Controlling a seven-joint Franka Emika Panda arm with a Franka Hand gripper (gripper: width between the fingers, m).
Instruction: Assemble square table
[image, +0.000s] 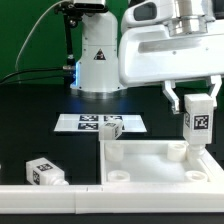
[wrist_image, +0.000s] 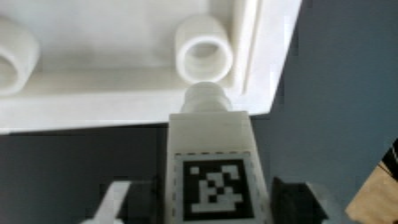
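The square table's white slab (image: 150, 168) lies with its rim up at the exterior view's right front, with round raised corner holes. My gripper (image: 197, 106) is shut on a white leg (image: 198, 120) with a black-and-white tag, held upright just above the slab's near right corner hole (image: 181, 151). In the wrist view the leg (wrist_image: 214, 140) runs out between my fingers (wrist_image: 125, 200), and its round tip sits just short of that corner hole (wrist_image: 208, 55). A second leg (image: 112, 126) lies behind the slab. A third leg (image: 45, 172) lies at the exterior view's left front.
The marker board (image: 80, 122) lies flat behind the slab, under the second leg. A long white rail (image: 60, 200) runs along the front edge. The robot base (image: 95, 60) stands at the back. The slab's rim (wrist_image: 267, 60) borders dark table in the wrist view.
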